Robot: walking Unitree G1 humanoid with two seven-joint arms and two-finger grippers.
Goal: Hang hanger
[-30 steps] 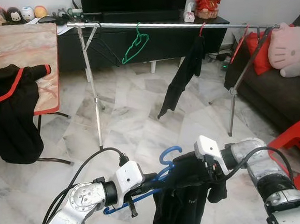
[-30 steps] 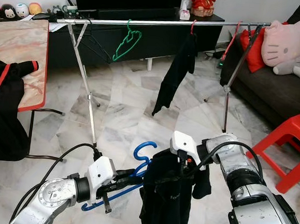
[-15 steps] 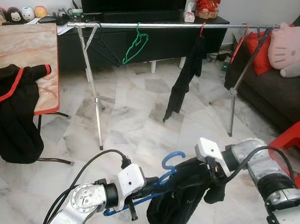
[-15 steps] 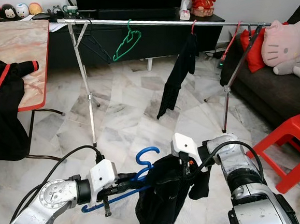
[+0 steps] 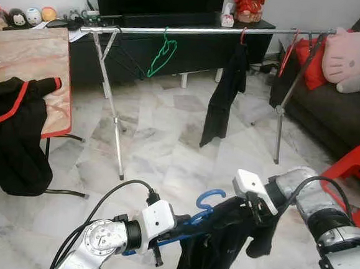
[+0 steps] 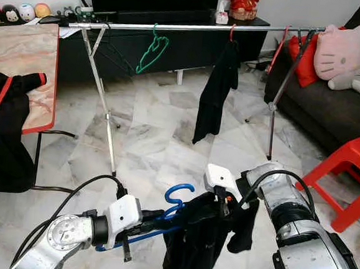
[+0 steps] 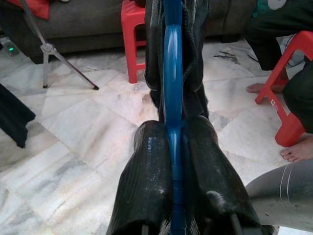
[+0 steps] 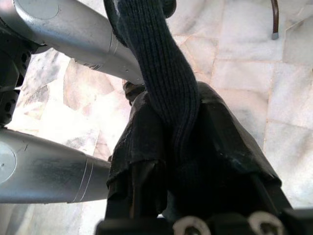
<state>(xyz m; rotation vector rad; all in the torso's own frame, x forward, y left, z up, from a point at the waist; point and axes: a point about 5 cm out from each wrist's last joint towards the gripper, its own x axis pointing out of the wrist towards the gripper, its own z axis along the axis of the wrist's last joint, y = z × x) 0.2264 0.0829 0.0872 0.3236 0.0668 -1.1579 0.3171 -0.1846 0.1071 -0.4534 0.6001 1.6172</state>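
Observation:
A blue hanger (image 5: 193,218) is held low in front of me, its hook (image 5: 210,195) pointing up. My left gripper (image 7: 172,161) is shut on the hanger's bar. A black garment (image 5: 218,246) drapes over the hanger and sags below it. My right gripper (image 8: 168,147) is shut on a ribbed fold of that garment beside the hook. Across the room runs a silver clothes rail (image 5: 201,29) with a green hanger (image 5: 162,54) and a hung black garment (image 5: 223,94) on a red hanger.
A marble-pattern table (image 5: 29,66) with a black and red jacket (image 5: 9,130) stands at the left. A dark sofa with a pink cushion (image 5: 348,54) and a red stool (image 5: 358,170) sit at the right. A person's bare foot (image 7: 295,152) shows in the left wrist view.
The garment on the blue hanger still hangs between my grippers. The black garment on the rail has swayed to the right. Both arms stay about where they were.

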